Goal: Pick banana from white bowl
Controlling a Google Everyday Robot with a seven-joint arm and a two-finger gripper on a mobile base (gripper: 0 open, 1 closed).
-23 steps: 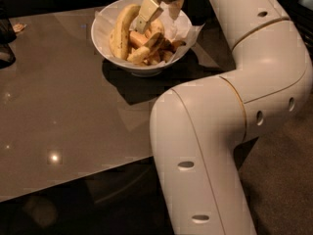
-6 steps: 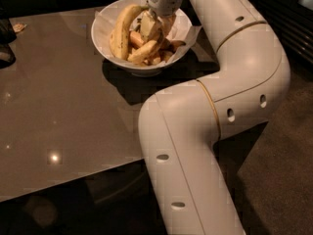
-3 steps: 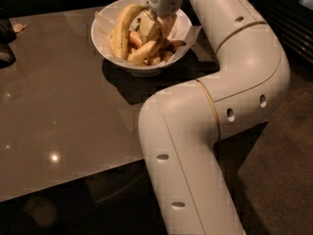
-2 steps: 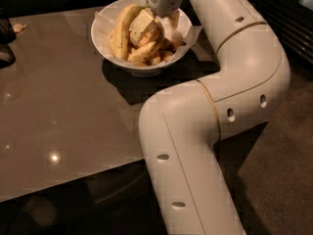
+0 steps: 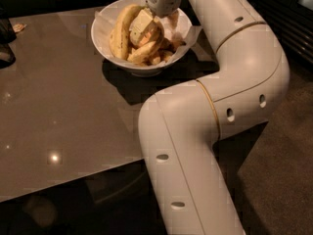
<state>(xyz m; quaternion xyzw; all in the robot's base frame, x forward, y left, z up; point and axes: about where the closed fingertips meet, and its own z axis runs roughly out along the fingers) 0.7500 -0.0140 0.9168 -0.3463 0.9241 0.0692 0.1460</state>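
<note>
The white bowl (image 5: 104, 44) stands at the far middle of the brown table (image 5: 58, 102), lined with crinkled white paper (image 5: 193, 33). The slim speckled banana (image 5: 143, 53) lies in it, right of a thicker pale banana (image 5: 120, 29). My gripper (image 5: 146, 27) reaches down into the bowl from above and sits right on the slim banana's upper end. My wrist hides the back of the bowl.
My big white arm (image 5: 210, 106) bends across the right half of the view, over the table's right edge. Small stubby fruits (image 5: 165, 53) lie in the bowl's right side. A dark object (image 5: 6, 43) sits at the table's far left.
Since 7.7 s ago my arm swung left and the gripper dropped into the bowl. In the last second it shifted slightly up and left; the banana looks barely moved.
</note>
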